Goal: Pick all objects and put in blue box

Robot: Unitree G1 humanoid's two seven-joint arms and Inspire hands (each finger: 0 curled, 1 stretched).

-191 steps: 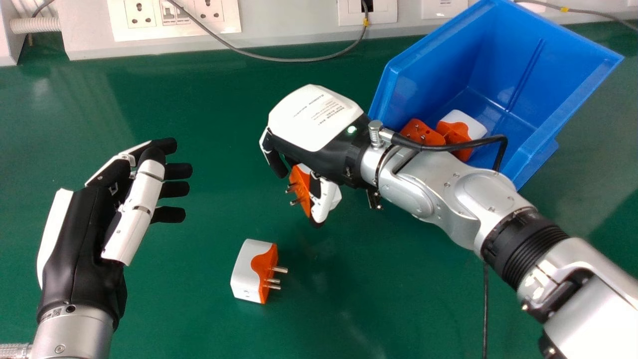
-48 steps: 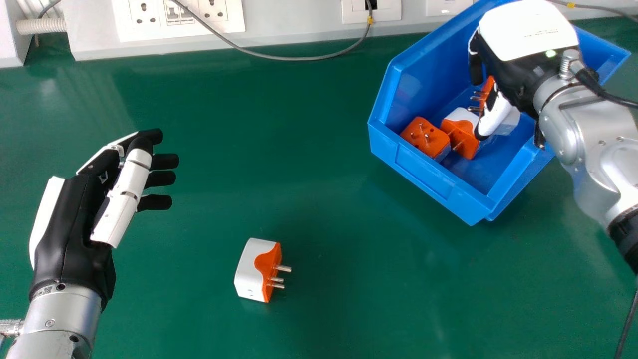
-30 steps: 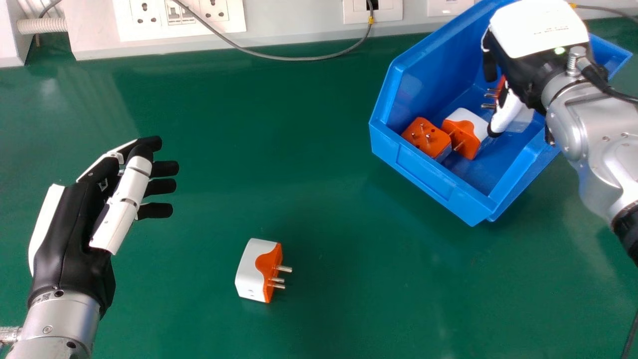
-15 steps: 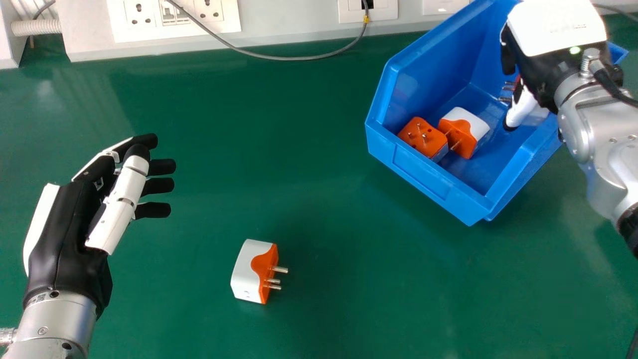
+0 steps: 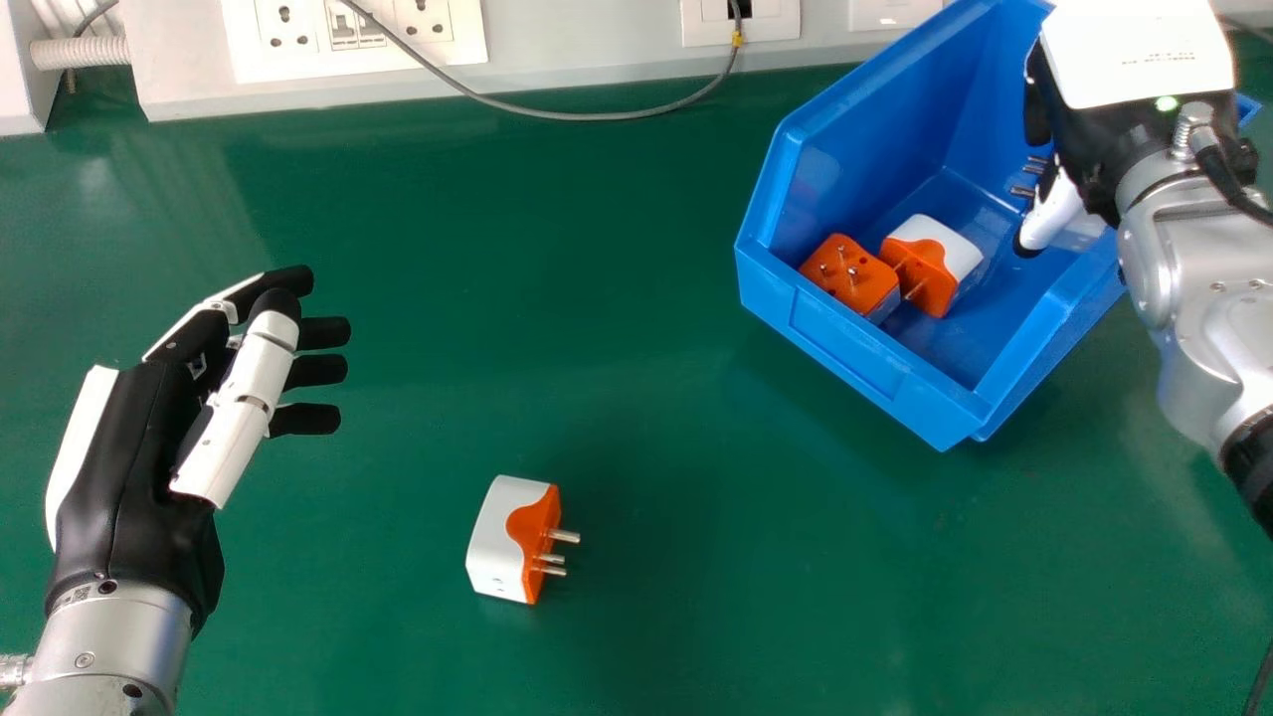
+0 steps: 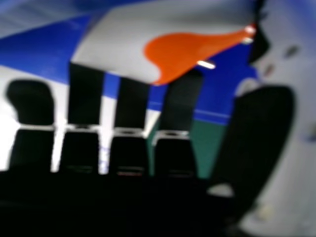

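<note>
A: Item one, blue box (image 5: pixel 865 358). Condition?
B: Upright on the green table (image 5: pixel 636 298). Contents: an orange-faced plug (image 5: pixel 845 270) and its white-and-orange neighbour (image 5: pixel 930 261), side by side by the box's near-left wall.

A: Item two, right hand (image 5: pixel 1114 139).
B: Over the far-right part of the box; fingers and thumb closed round the held plug (image 6: pixel 123 42), which is at the box's opening, pins pointing to the box's left.

A: Item three, left hand (image 5: pixel 139 457).
B: Well to the left of the box; idle, fingers relaxed and nearly closed, holding nothing.

A: Item four, loose plug (image 5: pixel 502 542).
B: On the table, left of the box and nearer the robot; body resting flat, pins facing the box's side.

A: Handling notes?
B: Judged light, with a stiff, hard shell that neither squashes nor dents under a modest squeeze. Smooth casing, likely a little slippery; prongs rigid, apt to catch on the box's wall or its contents. Not very fragile, though a low release suits it.

A: Recommended hold?
B: Across the white body, fingers on one side, thumb opposite, clear of the pins. Same for the loose plug.
</note>
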